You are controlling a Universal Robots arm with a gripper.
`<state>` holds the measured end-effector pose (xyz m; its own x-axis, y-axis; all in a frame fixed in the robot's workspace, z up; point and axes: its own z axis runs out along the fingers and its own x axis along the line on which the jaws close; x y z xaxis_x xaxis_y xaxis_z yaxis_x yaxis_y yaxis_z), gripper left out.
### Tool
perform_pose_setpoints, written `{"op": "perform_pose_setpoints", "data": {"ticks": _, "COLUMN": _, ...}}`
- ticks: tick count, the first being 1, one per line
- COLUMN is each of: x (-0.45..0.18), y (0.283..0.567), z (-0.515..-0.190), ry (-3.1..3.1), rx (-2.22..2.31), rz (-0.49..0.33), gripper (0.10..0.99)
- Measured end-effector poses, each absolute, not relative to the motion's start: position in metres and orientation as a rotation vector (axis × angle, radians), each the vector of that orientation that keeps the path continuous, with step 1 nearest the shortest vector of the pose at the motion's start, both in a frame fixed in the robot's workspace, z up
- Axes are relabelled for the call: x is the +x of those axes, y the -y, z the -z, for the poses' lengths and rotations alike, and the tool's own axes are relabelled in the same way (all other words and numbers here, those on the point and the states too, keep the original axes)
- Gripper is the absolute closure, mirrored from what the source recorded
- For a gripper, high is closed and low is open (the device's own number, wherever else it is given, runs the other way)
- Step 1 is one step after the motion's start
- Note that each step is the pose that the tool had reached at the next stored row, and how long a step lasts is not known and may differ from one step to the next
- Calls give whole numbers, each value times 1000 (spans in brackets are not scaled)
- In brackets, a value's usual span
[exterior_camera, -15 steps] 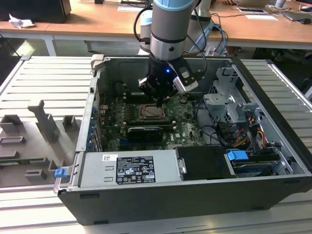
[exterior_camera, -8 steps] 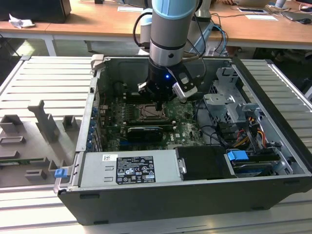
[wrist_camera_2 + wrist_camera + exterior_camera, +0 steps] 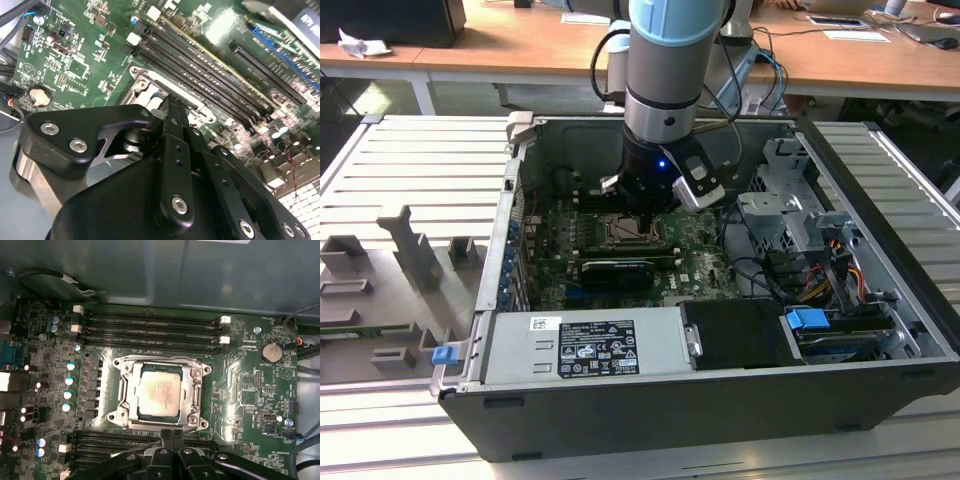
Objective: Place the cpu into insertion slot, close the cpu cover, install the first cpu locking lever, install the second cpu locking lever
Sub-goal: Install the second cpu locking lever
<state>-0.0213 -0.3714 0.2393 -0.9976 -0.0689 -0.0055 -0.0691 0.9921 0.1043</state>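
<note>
In the first wrist view the cpu (image 3: 159, 394), a pale silvery square, lies flat in the insertion slot (image 3: 121, 368) on the green board. The cpu cover (image 3: 194, 390) is down around it, its window framing the chip. My gripper (image 3: 172, 434) is shut with nothing between its black fingers (image 3: 167, 436), which sit at one edge of the socket. The second wrist view shows the gripper (image 3: 172, 102) just above the insertion slot's metal rim (image 3: 145, 82). In the exterior view the gripper (image 3: 645, 212) reaches down into the open computer case over the insertion slot (image 3: 620, 232).
Long black memory slots (image 3: 150, 330) run along two sides of the socket. A black card (image 3: 617, 270), a grey power supply (image 3: 585, 345), a drive cage (image 3: 785, 215) and cables (image 3: 760, 275) crowd the case. Grey fixtures (image 3: 405, 250) stand at the exterior view's left.
</note>
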Motion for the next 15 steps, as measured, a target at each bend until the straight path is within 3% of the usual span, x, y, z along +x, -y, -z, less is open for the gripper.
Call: {"op": "perform_pose_setpoints", "data": {"ticks": 15, "x": -56, "y": 376, "z": -228, "ry": -3132, "rx": -110, "rz": -185, "gripper": 980}}
